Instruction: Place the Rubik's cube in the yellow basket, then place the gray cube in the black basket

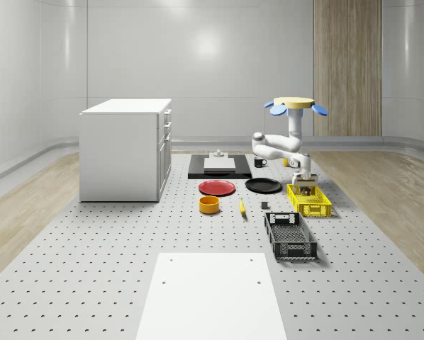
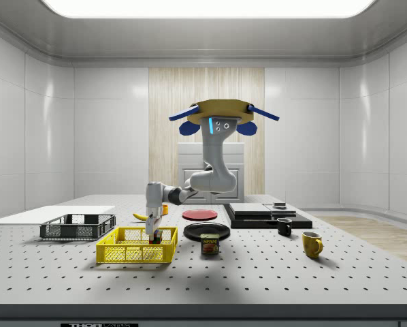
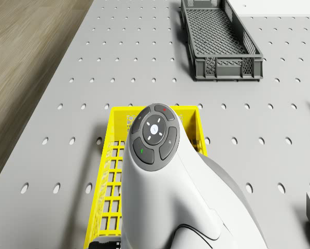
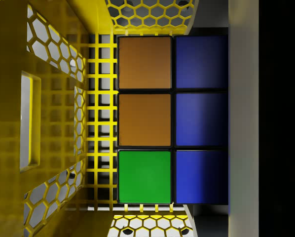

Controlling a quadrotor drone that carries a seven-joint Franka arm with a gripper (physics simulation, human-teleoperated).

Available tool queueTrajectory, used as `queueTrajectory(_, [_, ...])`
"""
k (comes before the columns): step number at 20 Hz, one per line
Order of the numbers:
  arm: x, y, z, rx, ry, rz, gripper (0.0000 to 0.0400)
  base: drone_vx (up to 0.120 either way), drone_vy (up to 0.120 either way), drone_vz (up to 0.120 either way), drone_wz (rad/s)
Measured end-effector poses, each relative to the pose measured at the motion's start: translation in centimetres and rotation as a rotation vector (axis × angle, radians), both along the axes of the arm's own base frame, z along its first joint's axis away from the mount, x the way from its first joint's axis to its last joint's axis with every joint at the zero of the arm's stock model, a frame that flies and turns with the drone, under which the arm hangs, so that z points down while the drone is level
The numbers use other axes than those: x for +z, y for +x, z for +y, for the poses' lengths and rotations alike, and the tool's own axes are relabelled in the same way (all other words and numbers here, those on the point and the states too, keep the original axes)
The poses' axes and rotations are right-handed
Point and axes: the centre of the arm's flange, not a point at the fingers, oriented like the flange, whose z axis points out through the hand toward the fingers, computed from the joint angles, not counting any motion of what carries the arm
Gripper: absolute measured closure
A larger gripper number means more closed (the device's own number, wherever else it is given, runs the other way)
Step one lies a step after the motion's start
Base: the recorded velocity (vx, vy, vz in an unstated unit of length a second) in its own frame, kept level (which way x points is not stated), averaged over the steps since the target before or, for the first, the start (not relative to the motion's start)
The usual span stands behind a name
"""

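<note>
Surface: grey perforated table [image 1: 91,269] in a white-panelled room with wood-strip flooring | Drone [image 2: 217,112] hovers beside the yellow lattice plastic basket [image 2: 132,253] | gripper [image 2: 154,235] lowered inside it, finger state cannot be told | multicoloured Rubik's cube [image 4: 172,118] over the basket floor | black mesh basket [image 1: 290,237] nearby | tin [image 2: 209,244] labelled SPAM.

Readable text: "SPAM" on the label of the small dark tin with yellow lettering [image 2: 209,243], standing on the grey perforated table [image 2: 271,279] in the side view, just beside the yellow plastic mesh basket [image 2: 128,253]. At the bottom edge of the side view there's a dark nameplate strip on the table's front edge [image 2: 99,325]; it looks like "THORLABS", but it's cut off, so not certain. No other legible labels, numbers or signs in the whole-scene, drone or wrist views.
</note>
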Motion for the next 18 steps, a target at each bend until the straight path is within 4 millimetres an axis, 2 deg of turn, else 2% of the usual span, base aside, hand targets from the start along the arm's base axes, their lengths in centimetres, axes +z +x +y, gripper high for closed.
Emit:
queueTrajectory(7, [2.0, 0.0, 0.0, 0.0, 0.0, 0.0, 0.0075, 0.0, 0.0, 0.0, 0.0])
queueTrajectory(12, [2.5, 0.0, 0.0, 0.0, 0.0, 0.0, 0.0023, 0.0, 0.0, 0.0, 0.0])
queueTrajectory(18, [2.2, 0.0, 0.0, 0.0, 0.0, 0.0, 0.0005, 0.0, 0.0, 0.0, 0.0])
